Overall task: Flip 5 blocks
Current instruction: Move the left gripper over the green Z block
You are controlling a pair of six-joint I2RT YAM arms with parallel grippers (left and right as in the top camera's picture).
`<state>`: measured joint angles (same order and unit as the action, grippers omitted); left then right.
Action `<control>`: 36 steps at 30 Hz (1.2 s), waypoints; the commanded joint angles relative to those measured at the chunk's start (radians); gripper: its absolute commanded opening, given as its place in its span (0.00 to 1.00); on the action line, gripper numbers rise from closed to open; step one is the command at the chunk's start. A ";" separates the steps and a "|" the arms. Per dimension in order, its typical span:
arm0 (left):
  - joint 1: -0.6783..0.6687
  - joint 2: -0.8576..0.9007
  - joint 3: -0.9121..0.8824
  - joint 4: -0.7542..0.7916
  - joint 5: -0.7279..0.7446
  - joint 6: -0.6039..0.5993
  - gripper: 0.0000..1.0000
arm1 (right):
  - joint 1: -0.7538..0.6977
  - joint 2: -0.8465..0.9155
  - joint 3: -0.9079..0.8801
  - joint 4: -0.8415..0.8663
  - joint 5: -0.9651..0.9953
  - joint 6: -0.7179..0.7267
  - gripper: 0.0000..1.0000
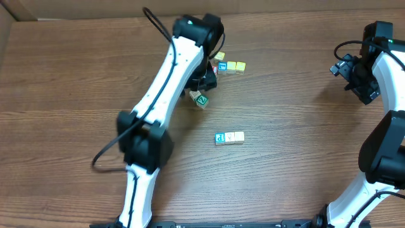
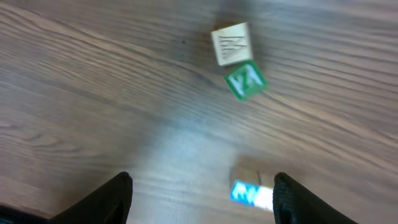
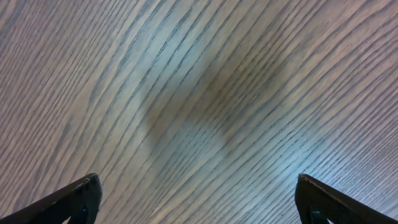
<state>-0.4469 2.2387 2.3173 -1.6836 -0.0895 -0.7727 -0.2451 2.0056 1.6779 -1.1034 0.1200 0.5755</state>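
Note:
A green-faced block (image 1: 202, 100) (image 2: 245, 82) lies beside a whitish block (image 1: 195, 95) (image 2: 232, 43) with faint marks. Lower on the table, the blue "P" block (image 1: 219, 138) sits in a row with two cream blocks (image 1: 235, 137). My left gripper (image 1: 206, 81) (image 2: 202, 202) hangs open high above the green block, its fingers wide apart and holding nothing. A blurred blue-faced cube (image 2: 252, 191) rests on the wood just inside its right finger (image 2: 292, 196); which cube it is I cannot tell. My right gripper (image 1: 350, 73) (image 3: 198, 202) is open over bare wood at the far right.
A cluster of yellow cubes (image 1: 236, 66) with a blue-letter cube (image 1: 222, 67) and a cream cube (image 1: 219, 57) sits right behind the left gripper. The left arm (image 1: 158, 95) crosses the table diagonally. A cardboard wall (image 1: 76, 9) borders the back edge.

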 commanded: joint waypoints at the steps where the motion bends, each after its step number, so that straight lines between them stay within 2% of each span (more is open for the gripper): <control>1: -0.040 -0.136 -0.002 -0.006 -0.034 0.000 0.65 | 0.000 -0.027 0.017 0.002 0.010 -0.004 1.00; 8: -0.087 -0.177 -0.095 -0.006 -0.025 -0.012 0.63 | 0.000 -0.027 0.017 0.002 0.010 -0.004 1.00; 12: -0.105 -0.268 -0.241 0.023 -0.121 -0.086 0.65 | 0.000 -0.027 0.017 0.002 0.010 -0.004 1.00; 16: -0.079 -0.338 -0.392 0.188 -0.063 -0.089 0.66 | 0.000 -0.027 0.017 0.002 0.010 -0.004 1.00; 20: -0.029 -0.330 -0.513 0.334 -0.016 -0.122 0.64 | 0.000 -0.027 0.017 0.002 0.010 -0.004 1.00; 25: 0.006 -0.329 -0.641 0.508 0.122 -0.064 0.62 | 0.000 -0.027 0.017 0.002 0.010 -0.004 1.00; 33: 0.034 -0.329 -0.734 0.667 0.134 -0.077 0.58 | 0.000 -0.027 0.017 0.002 0.010 -0.004 1.00; 36: 0.027 -0.329 -0.732 0.704 0.131 -0.102 0.69 | 0.000 -0.027 0.017 0.002 0.010 -0.004 1.00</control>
<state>-0.4206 1.9152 1.5902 -0.9981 0.0254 -0.8593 -0.2451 2.0056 1.6779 -1.1027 0.1196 0.5755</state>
